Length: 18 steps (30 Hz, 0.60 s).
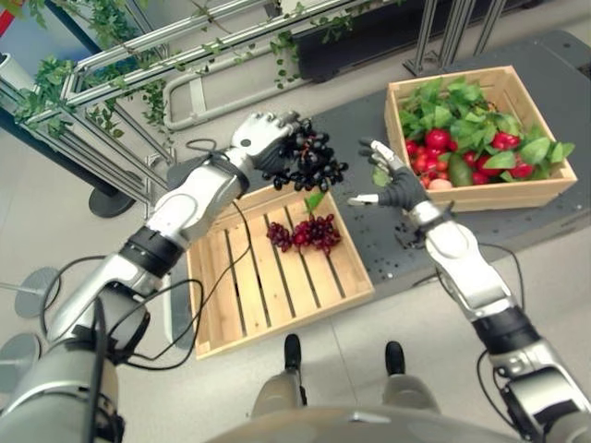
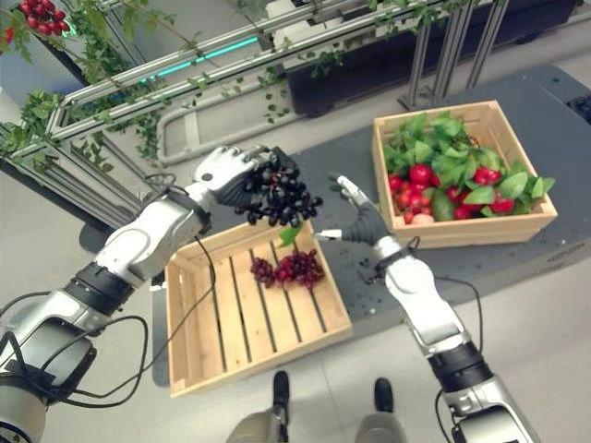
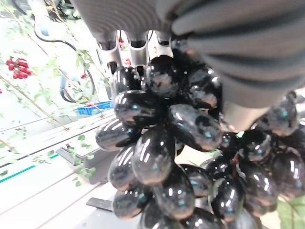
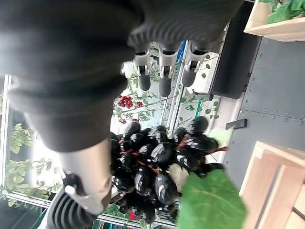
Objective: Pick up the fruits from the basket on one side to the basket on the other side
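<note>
Dark table (image 1: 554, 83) behind, two baskets on it. Black grapes (image 1: 309, 161) are gripped by curled left robot hand (image 1: 263, 137), hung above slatted basket (image 1: 268, 277) holding red grapes (image 1: 305, 233). Right robot hand (image 1: 392, 180) is spread open, empty, beside full basket (image 1: 480, 129).

L hand (image 1: 263, 137) fingers mostly hidden behind black grapes (image 1: 309, 161), grape bunch cut off in L wrist view
</note>
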Motion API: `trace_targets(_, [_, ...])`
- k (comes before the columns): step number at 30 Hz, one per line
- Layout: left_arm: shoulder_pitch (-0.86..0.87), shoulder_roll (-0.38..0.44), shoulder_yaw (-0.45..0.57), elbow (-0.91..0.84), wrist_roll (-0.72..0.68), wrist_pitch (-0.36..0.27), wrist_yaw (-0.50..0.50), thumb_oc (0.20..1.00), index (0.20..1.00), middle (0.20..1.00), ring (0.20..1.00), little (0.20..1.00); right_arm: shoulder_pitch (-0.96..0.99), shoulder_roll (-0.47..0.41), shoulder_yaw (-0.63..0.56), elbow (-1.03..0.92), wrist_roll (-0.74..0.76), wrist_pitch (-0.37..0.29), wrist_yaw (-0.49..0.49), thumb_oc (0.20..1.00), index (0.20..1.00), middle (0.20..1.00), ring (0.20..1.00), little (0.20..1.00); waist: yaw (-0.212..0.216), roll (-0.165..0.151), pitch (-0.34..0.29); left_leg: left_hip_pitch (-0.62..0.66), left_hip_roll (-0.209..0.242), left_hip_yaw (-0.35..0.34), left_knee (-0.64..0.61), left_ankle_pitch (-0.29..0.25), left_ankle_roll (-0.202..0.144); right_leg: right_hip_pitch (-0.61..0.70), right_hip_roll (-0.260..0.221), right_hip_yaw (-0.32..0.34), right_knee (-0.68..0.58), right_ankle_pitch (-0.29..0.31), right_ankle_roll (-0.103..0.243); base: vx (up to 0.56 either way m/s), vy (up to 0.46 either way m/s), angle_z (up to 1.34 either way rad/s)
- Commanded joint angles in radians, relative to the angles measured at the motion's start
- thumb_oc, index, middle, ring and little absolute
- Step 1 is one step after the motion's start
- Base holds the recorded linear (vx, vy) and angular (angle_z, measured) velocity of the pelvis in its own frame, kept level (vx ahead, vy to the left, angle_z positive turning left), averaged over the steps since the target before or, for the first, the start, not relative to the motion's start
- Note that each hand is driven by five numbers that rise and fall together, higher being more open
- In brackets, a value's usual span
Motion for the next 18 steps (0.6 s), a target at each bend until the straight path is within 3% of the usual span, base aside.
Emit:
trace_targets(1, [-0.041, -0.008, 0.057, -0.011, -0.022, 0.001, 0.049, 0.2, 0.2, 0.2, 0.2, 0.2, -0.075, 0.03, 0.016, -0.079, 0.022, -0.062, -0.027, 1.0, 1.0, 1.0, 1.0, 1.0, 0.0, -0.048, -0.08, -0.042, -0.026, 0.001, 0.078, -0.046, 0.007, 0.006, 0.055, 0.017, 0.08, -0.169, -0.03, 0.06, -0.021, -0.01])
trace_targets(18, [-0.047, -0.042, 0.027, 0.012, -0.039, 0.001, 0.057, 0.2, 0.2, 0.2, 0.2, 0.2, -0.244, 0.069, 0.096, 0.025, 0.005, -0.036, -0.066, 1.0, 1.0, 1.0, 1.0, 1.0, 0.014, -0.058, -0.09, -0.033, -0.022, -0.004, 0.074, -0.046, 0.007, 0.016, 0.057, 0.016, 0.082, -0.173, -0.034, 0.01, -0.005, 0.0])
